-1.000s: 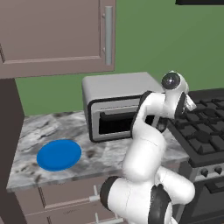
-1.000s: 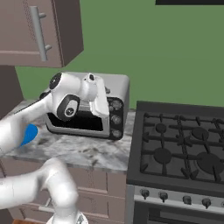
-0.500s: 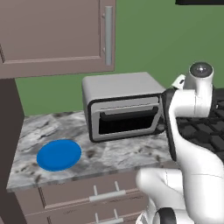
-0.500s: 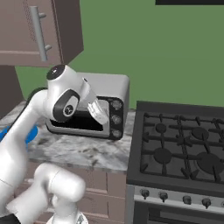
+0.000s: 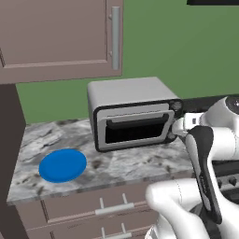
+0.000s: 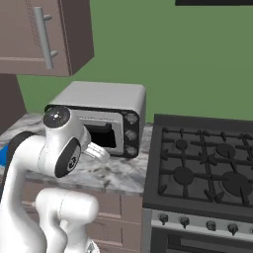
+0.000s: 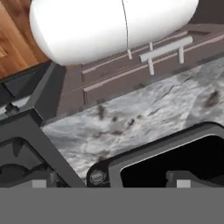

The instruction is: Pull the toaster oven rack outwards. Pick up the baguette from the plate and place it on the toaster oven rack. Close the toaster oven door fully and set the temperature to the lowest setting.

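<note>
Marble bench [image 5: 140, 161] carries the toaster oven [image 5: 130, 114]; plate [image 5: 62, 165] at eight o'clock. Fingers spread wide, empty. Its rack looks stiff, light: hook the front wire.

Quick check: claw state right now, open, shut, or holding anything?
Claw: open, holding nothing, near the toaster oven front.

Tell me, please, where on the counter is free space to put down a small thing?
The counter has a bare strip in front of the oven, and a patch between the oven and the plate. The corner behind the plate is bare too. The oven's right end is crowded by the arm and stove.
</note>
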